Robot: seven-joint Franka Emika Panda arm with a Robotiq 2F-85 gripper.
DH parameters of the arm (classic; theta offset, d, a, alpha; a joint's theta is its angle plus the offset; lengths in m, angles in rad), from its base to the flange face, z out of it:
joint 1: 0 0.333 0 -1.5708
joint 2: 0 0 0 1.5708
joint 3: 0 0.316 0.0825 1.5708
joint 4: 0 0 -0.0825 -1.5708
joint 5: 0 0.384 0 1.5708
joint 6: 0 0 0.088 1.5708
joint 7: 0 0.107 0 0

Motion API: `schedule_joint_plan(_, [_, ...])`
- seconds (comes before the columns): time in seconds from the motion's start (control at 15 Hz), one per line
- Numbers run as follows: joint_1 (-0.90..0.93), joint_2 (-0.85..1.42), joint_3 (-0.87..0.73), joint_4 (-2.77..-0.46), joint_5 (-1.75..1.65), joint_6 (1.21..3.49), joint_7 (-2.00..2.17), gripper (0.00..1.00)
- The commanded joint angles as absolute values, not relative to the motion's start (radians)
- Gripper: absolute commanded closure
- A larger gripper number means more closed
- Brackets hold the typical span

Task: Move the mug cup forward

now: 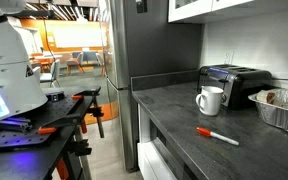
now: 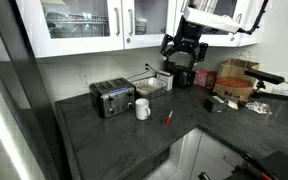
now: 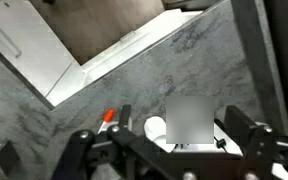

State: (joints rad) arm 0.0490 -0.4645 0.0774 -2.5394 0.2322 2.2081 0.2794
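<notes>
The white mug [image 1: 210,100] stands upright on the dark counter just in front of the black toaster [image 1: 233,82], with its handle toward the counter's open side. It shows in both exterior views [image 2: 143,108]. My gripper [image 2: 182,50] hangs high above the counter near the upper cabinets, well to one side of the mug, open and empty. In the wrist view the gripper's [image 3: 181,122] fingers are spread wide. A white rounded shape [image 3: 156,128] lies between them, partly hidden; I cannot tell if it is the mug.
An orange-capped marker [image 1: 216,135] lies on the counter in front of the mug and shows in the wrist view [image 3: 109,115]. A foil tray [image 1: 284,108] sits beside the toaster. A coffee machine [image 2: 184,75] and a cardboard box [image 2: 239,80] stand farther along.
</notes>
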Motion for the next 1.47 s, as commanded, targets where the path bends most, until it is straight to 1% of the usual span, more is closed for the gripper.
schedule_joint_plan(0.0, [0.043, -0.465, 0.082, -2.537, 0.234, 2.205, 0.277, 0.00])
schedule_joint_plan(0.47, [0.043, -0.465, 0.082, -2.537, 0.234, 2.205, 0.277, 0.00])
schedule_joint_plan(0.6, [0.030, -0.426, 0.080, -2.524, 0.261, 2.259, 0.320, 0.00])
schedule_joint_plan(0.73, [0.034, -0.387, 0.074, -2.520, 0.315, 2.366, 0.318, 0.00])
schedule_joint_plan(0.93, [0.028, -0.230, 0.087, -2.455, 0.328, 2.471, 0.375, 0.00])
schedule_joint_plan(1.13, [0.020, -0.029, 0.094, -2.356, 0.270, 2.556, 0.456, 0.00])
schedule_joint_plan(1.4, [0.028, 0.255, 0.055, -2.137, 0.339, 2.547, 0.423, 0.00])
